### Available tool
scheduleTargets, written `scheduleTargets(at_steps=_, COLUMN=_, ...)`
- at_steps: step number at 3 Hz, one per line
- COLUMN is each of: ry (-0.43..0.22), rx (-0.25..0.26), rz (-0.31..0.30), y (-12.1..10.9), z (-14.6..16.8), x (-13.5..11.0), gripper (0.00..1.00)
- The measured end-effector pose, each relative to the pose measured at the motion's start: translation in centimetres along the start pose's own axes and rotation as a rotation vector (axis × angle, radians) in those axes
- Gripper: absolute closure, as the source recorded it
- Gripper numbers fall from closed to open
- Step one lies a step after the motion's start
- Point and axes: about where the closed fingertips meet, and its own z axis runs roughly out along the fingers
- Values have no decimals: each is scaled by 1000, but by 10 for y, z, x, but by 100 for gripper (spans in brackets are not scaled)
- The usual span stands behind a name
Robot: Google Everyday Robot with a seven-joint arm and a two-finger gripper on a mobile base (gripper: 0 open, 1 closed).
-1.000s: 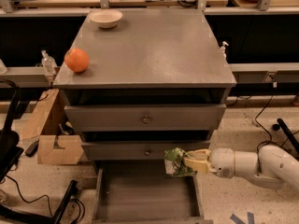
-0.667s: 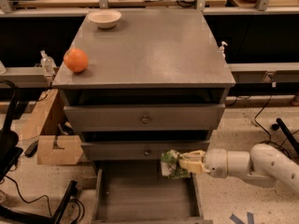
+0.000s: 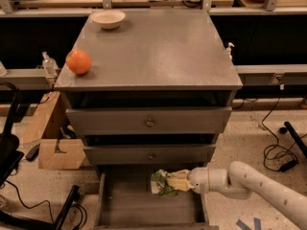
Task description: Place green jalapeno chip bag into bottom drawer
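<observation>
The green jalapeno chip bag (image 3: 160, 183) is a small crinkled green bag held over the back of the open bottom drawer (image 3: 144, 210), a shallow grey tray pulled out below the cabinet. My gripper (image 3: 173, 181) reaches in from the right on a white arm and is shut on the bag's right side. The bag sits low inside the drawer opening, just below the middle drawer's front; I cannot tell if it touches the floor.
The grey cabinet top (image 3: 153, 47) carries an orange fruit (image 3: 78, 62) at the left edge and a white bowl (image 3: 108, 18) at the back. Two upper drawers with knobs (image 3: 149, 123) are closed. Cardboard boxes (image 3: 57, 152) and cables lie at the left; cables at the right.
My gripper has moved the bag left and down, from beside the drawer's right edge to over the drawer's back middle.
</observation>
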Motion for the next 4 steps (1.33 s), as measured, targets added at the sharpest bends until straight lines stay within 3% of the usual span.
scheduleTargets(at_steps=1, ry=-42, rx=-35, rz=124, y=-41, z=44, x=61, gripper=100)
scheduleTargets(at_steps=2, ry=-35, rx=-26, rz=193, y=-67, z=71, x=91, gripper=100)
scheduleTargets(at_steps=3, ry=-37, rx=-29, rz=193, y=-67, z=73, x=92, gripper=81)
scheduleTargets(at_steps=4, ry=-36, rx=-35, rz=194, y=-66, z=76, x=92, gripper=51)
